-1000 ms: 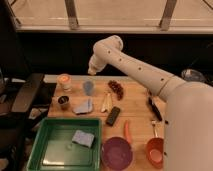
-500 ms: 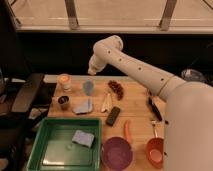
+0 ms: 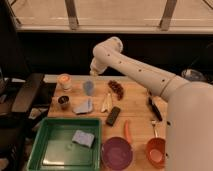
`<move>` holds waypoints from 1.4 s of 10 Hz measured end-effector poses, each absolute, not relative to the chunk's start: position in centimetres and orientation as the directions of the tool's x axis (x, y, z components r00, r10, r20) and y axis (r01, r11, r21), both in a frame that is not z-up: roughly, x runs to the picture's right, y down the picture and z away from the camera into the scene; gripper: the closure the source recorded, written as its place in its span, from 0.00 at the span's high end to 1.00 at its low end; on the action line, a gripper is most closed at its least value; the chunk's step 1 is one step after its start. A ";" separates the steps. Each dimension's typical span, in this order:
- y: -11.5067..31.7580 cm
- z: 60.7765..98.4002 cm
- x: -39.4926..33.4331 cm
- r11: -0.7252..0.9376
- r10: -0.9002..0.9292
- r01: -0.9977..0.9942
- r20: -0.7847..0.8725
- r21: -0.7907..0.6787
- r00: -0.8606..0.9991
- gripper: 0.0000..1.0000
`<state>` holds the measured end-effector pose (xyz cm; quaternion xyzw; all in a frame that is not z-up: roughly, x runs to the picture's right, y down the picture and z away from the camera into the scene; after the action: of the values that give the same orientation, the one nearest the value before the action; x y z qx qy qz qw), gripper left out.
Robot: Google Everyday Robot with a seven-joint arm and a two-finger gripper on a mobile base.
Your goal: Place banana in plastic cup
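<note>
The wooden table (image 3: 137, 106) carried a green tray (image 3: 36, 145) at its front left corner. The gripper (image 3: 93, 71) hung over the back edge, left of centre; whether it was open could not be told, but there was nothing to be seen in it. The banana (image 3: 106, 102) lay mid-table, near the plastic cup (image 3: 88, 87), which stood upright toward the back edge.

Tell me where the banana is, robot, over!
Gripper at table far edge, behind plastic cup. Banana lying on table, not in cup. Blue cloth beside it.
</note>
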<state>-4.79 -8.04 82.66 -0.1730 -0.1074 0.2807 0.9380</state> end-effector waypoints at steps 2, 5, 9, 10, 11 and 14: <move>-6.4 83.3 -4.9 0.745 0.603 -0.534 0.061 -0.400 0.795 0.05; -2.0 85.6 -4.1 0.652 0.646 -0.570 -0.029 -0.500 0.763 0.19; 1.7 86.2 -3.1 0.593 0.620 -0.574 -0.135 -0.565 0.773 0.59; 2.3 86.2 -2.8 0.582 0.618 -0.584 -0.160 -0.566 0.770 0.69; 2.9 86.2 -2.4 0.569 0.618 -0.597 -0.185 -0.566 0.765 0.77; 4.5 86.4 -1.0 0.537 0.621 -0.645 -0.263 -0.544 0.739 0.80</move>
<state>-1.05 4.45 86.39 -0.3183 0.0189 0.3609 0.8764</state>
